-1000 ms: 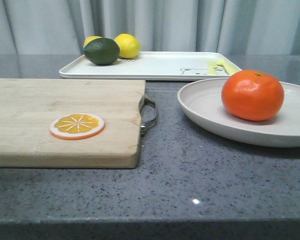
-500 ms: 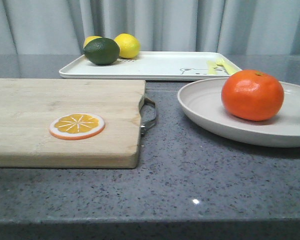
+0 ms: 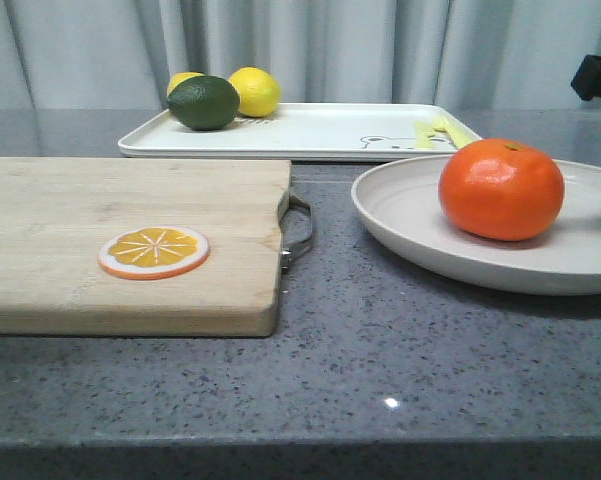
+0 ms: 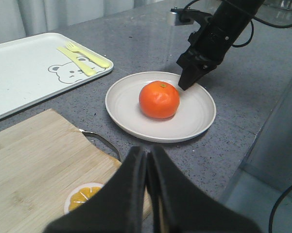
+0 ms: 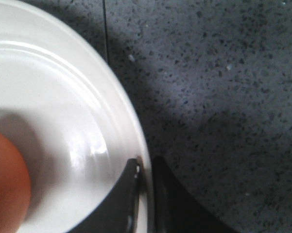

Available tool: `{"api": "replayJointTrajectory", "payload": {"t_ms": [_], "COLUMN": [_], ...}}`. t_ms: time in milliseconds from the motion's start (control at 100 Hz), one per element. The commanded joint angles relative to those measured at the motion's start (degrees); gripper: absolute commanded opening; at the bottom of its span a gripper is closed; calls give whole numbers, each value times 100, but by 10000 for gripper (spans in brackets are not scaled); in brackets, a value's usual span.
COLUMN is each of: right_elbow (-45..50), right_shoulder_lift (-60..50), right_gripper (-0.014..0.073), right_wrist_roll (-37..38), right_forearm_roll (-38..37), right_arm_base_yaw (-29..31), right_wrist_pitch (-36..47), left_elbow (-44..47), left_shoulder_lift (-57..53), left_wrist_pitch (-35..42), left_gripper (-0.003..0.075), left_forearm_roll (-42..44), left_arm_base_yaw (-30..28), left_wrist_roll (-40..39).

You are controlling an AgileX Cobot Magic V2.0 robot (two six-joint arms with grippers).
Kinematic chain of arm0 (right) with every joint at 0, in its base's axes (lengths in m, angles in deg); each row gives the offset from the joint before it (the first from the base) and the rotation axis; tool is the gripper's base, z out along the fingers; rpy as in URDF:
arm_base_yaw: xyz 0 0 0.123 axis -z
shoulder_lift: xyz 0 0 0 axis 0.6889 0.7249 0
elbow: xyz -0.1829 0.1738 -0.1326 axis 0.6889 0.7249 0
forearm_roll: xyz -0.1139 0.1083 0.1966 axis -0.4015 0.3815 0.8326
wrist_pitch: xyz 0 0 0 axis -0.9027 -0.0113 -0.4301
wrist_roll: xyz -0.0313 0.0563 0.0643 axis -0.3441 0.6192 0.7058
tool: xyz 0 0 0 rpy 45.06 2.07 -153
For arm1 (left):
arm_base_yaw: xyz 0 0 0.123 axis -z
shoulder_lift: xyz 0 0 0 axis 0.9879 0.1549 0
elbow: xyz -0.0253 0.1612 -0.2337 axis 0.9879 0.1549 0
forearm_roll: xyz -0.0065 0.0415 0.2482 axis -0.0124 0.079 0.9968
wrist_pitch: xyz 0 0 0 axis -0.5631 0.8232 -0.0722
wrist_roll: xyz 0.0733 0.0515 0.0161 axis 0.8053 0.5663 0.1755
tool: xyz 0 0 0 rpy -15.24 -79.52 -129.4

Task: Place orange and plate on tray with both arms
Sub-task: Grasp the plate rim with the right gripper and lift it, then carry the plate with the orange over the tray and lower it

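Note:
The orange (image 3: 501,190) sits in the off-white plate (image 3: 405,215) at the right of the table. The white tray (image 3: 310,130) lies behind it. My right gripper (image 5: 146,167) is shut on the plate's rim (image 5: 131,116), one finger inside and one outside. In the left wrist view the right gripper (image 4: 184,85) grips the plate's (image 4: 126,104) far edge beside the orange (image 4: 159,99). My left gripper (image 4: 146,153) is shut and empty, hanging above the cutting board's handle end, short of the plate.
A wooden cutting board (image 3: 130,200) with a metal handle (image 3: 298,232) lies at the left, an orange slice disc (image 3: 154,251) on it. A lime (image 3: 204,102) and lemons (image 3: 255,91) occupy the tray's left end, a yellow fork and knife (image 3: 442,130) its right.
The plate and orange have shifted slightly to the left. Part of the right arm has come into the front view at the upper right edge.

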Motion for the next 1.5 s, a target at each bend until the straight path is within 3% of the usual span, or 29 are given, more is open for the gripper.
{"api": "replayJointTrajectory", "payload": {"t_ms": [0, 280, 570, 900, 1200, 1490], "right_elbow": [-127, -127, -448, -2082, -3662, -5824], "right_shoulder_lift": [-151, -151, -151, 388, 1731, 3238], "right_gripper": [-59, -59, -59, -59, -59, -59], "right_wrist_roll": [-64, -64, -597, -597, -1072, -1102], "right_forearm_roll": [-94, 192, 1121, 1347, 2329, 2358], "right_arm_base_yaw": [7, 7, 7, 7, 7, 7], "right_wrist_pitch": [38, -21, -98, -714, -899, -1333], "left_elbow": [-165, -165, -165, -165, -165, -165], "left_shoulder_lift": [-14, -14, -14, -14, -14, -14], "left_wrist_pitch": [453, 453, 579, 591, 591, 591], "left_gripper": [-20, -20, -20, -20, -20, -20], "left_forearm_roll": [-44, -44, -44, -44, -44, -44], "left_arm_base_yaw": [-1, -1, -1, -1, -1, -1], "left_wrist_roll": [6, 6, 6, 6, 6, 6]}}
